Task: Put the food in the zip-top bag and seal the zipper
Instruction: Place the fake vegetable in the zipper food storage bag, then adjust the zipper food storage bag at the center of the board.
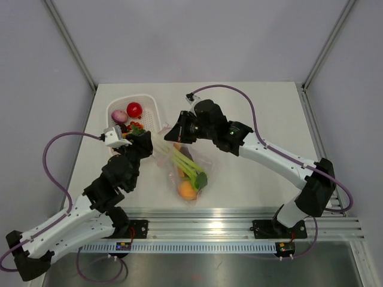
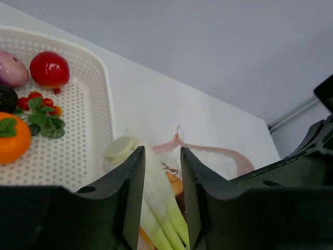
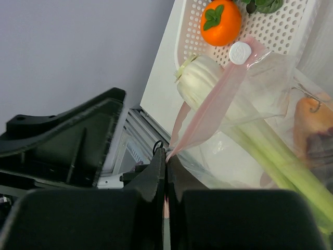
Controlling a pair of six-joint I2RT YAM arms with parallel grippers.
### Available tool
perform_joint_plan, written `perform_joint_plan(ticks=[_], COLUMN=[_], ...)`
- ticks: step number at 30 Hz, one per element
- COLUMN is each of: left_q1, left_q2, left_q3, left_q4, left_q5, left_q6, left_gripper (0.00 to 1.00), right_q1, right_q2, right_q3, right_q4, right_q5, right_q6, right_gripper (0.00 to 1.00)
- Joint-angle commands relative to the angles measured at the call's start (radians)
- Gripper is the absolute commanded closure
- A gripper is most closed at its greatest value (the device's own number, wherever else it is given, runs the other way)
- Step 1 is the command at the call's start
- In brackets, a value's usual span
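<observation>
Your zip-top bag (image 1: 200,160) lies flat just beside the white slotted basket (image 1: 157,107), with its mouth facing the basket. Inside the bag you've got the celery stalk (image 1: 178,158), its white end poking past the zipper (image 3: 218,99) toward the basket. There's also an orange fruit (image 1: 187,190) down at the end farthest from the basket.

In the basket there's a pomegranate (image 2: 49,69), a purple onion (image 2: 10,70), a dark eggplant (image 2: 5,98), a leaf-topped orange (image 2: 10,139) and a little bunch of cherry tomatoes (image 2: 39,107).

Your right gripper (image 3: 165,156) is pinched tight on the pink zipper strip, on the bag corner away from the basket. Your left gripper (image 2: 162,156) sits right at the basket's corner with its jaws apart, and the celery shows through the gap.
</observation>
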Motion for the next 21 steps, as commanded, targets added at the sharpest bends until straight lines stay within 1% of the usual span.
perform_joint_plan(ticks=[1,2,3,4,5,6,7,8,10,11,13,17,21], left_q1=[0.015,0.029,0.037,0.046,0.072,0.089,0.109,0.15,0.186,0.215,0.235,0.29,0.308], left_q2=[-0.065,-0.086,-0.092,-0.092,-0.092,-0.073,-0.059,-0.042,0.009,0.02,0.029,0.049,0.089], left_q3=[0.036,0.032,0.035,0.038,0.056,0.068,0.084,0.102,0.143,0.151,0.156,0.174,0.197], left_q4=[-0.009,-0.026,-0.045,-0.066,-0.121,-0.155,-0.19,-0.25,-0.31,-0.342,-0.352,-0.405,-0.451], left_q5=[-0.029,-0.03,-0.027,-0.014,-0.001,0.02,0.051,0.13,0.225,0.253,0.33,0.422,0.485], left_q6=[0.081,0.086,0.08,0.069,0.054,0.019,0.002,-0.011,-0.06,-0.083,-0.1,-0.144,-0.161], left_gripper=[0.68,0.67,0.61,0.54,0.35,0.29,0.27,0.27,0.32,0.33,0.33,0.29,0.29], right_q1=[0.016,0.016,0.014,0.016,0.016,0.016,0.014,0.016,0.016,0.016,0.016,0.016,0.014], right_q2=[-0.079,-0.09,-0.093,-0.097,-0.105,-0.108,-0.111,-0.114,-0.117,-0.122,-0.128,-0.137,-0.139], right_q3=[-0.003,-0.004,-0.004,-0.006,-0.007,-0.009,-0.007,-0.007,-0.007,-0.009,-0.01,-0.012,-0.009], right_q4=[0.075,0.074,0.077,0.078,0.08,0.082,0.079,0.079,0.074,0.074,0.069,0.06,0.057], right_q5=[-0.011,-0.013,-0.014,-0.016,-0.019,-0.022,-0.022,-0.023,-0.025,-0.022,-0.014,-0.004,-0.001], right_q6=[-0.05,-0.053,-0.056,-0.061,-0.064,-0.067,-0.073,-0.079,-0.093,-0.096,-0.101,-0.11,-0.113], right_gripper=[0.98,0.98,0.98,0.98,0.98,0.98,0.98,0.98,0.98,0.98,0.98,0.99,0.98])
